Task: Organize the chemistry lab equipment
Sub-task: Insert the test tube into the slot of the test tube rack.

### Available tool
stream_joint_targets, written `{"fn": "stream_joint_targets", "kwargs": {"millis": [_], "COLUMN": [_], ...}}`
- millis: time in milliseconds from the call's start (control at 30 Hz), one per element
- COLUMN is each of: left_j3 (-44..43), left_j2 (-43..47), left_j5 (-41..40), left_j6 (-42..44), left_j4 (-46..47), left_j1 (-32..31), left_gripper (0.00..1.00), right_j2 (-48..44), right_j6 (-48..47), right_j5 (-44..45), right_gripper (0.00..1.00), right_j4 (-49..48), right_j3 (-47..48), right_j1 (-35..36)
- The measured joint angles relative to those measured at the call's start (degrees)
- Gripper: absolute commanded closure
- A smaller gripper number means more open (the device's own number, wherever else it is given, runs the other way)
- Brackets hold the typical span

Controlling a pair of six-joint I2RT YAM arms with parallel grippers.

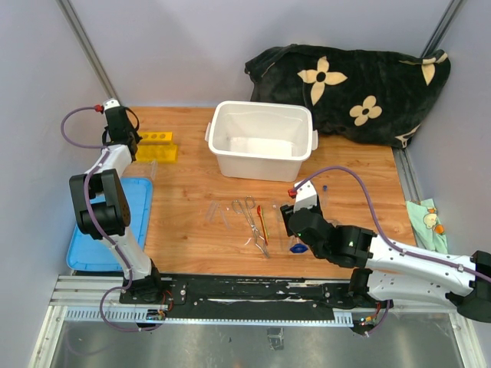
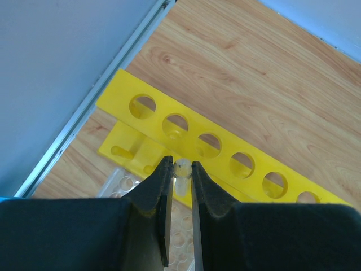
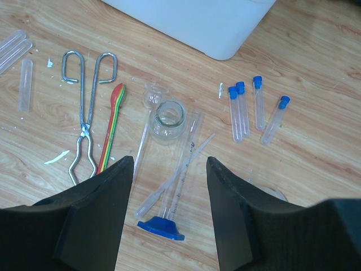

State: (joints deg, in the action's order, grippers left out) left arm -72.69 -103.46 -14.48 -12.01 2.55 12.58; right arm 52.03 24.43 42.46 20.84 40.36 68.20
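My left gripper point(image 2: 181, 165) is shut on a clear tube point(image 2: 181, 176), held just above the yellow holed tube rack point(image 2: 225, 164) at the table's back left point(image 1: 156, 145). My right gripper point(image 3: 169, 164) is open and empty above the blue-based glass piece point(image 3: 163, 228), which lies flat with a clear pipette point(image 3: 175, 175) across it. Beyond it lie a small clear beaker point(image 3: 167, 119), several blue-capped tubes point(image 3: 241, 110), metal tweezers point(image 3: 84, 116) and the thin red-orange tool point(image 3: 111, 127). In the top view these lie mid-table by the right gripper point(image 1: 295, 222).
The white plastic bin point(image 1: 262, 139) stands at the back middle, the black flowered blanket point(image 1: 353, 80) behind it to the right. A blue lid point(image 1: 107, 222) lies at the left edge. Loose clear tubes point(image 3: 17, 62) lie left of the tweezers. A clear well plate point(image 2: 121, 183) lies by the rack.
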Motion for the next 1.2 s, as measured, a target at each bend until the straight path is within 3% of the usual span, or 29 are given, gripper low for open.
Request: {"fn": "stream_joint_targets", "kwargs": {"millis": [100,300,667,733,900,1200], "left_j3": [0.0,0.0,0.0,0.0,0.0,4.63], "left_j2": [-0.11,-0.48,-1.18,-1.18,-0.28,16.59], "left_j5": [0.09,0.48,1.77,1.9,3.32,12.39], "left_j6": [-0.07,-0.31,-1.27,-1.57,-3.54,-8.81], "left_j4": [0.15,0.31,-1.64,-2.05,-4.5,-7.96], "left_j1": [0.0,0.0,0.0,0.0,0.0,-0.37], "left_gripper": [0.88,0.65,0.61,0.5,0.47,0.32], "right_j2": [-0.07,-0.04,0.0,-0.02,-0.02,3.93], "right_j6": [0.0,0.0,0.02,0.04,0.09,0.07], "right_j5": [-0.02,-0.02,-0.35,-0.55,-1.55,-6.1], "right_gripper": [0.44,0.44,0.44,0.44,0.44,0.45], "right_j4": [0.0,0.0,0.0,0.0,0.0,0.09], "right_j3": [-0.09,-0.11,-0.13,-0.13,-0.13,1.64], "right_j1": [0.0,0.0,0.0,0.0,0.0,-0.04]}}
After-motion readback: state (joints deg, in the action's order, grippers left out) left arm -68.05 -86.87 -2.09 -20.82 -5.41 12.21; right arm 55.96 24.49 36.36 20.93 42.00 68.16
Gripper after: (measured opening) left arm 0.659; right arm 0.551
